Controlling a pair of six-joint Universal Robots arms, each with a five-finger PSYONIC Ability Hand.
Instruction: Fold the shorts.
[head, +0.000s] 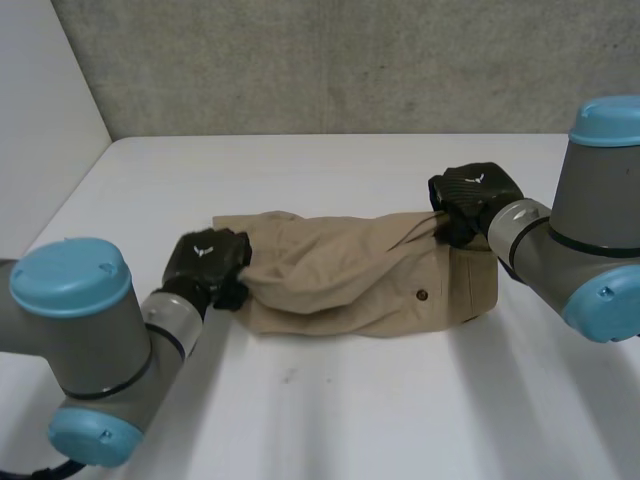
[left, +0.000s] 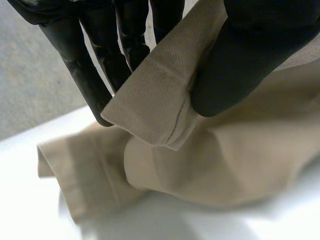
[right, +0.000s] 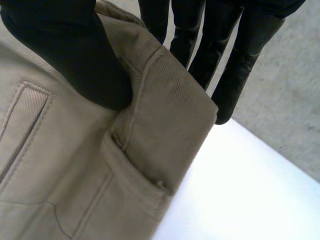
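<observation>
1. Head view: on the white table (head: 330, 420) the shorts (head: 340, 275) are laid, long axis running from fingers to fingers (left hand nearer).
2. A hem corner is pinched, thumb against fingers, by the left hand (left: 250, 65).
3. The waistband corner is pinched likewise by the right hand (right: 70, 55).

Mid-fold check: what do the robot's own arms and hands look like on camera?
Both arms are thick grey cylinders with rounded light-blue caps at the joints: left arm, right arm. Each ends in a black hand, left hand and right hand, with a small white mark on its back. The wrist views show slim black fingers and a broader thumb.
</observation>
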